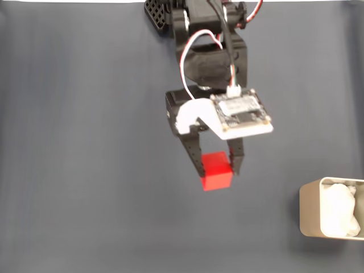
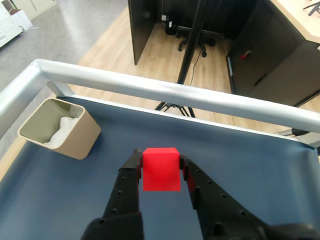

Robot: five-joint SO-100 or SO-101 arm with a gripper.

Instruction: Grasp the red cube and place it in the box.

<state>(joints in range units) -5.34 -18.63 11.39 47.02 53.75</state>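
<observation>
Red cube (image 2: 161, 168): clamped between the fingertips of the gripper (image 1: 218, 168), apparently lifted off the dark blue table (image 1: 85, 170), well apart from the box (image 1: 331, 215) at the fixed view's lower right; risk: tip-only hold, may slip or drop short of the box.

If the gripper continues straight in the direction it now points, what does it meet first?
The gripper, shut on the red cube, points over bare blue table toward the metal rail. The box sits off to the left. Depth is uncertain.
</observation>
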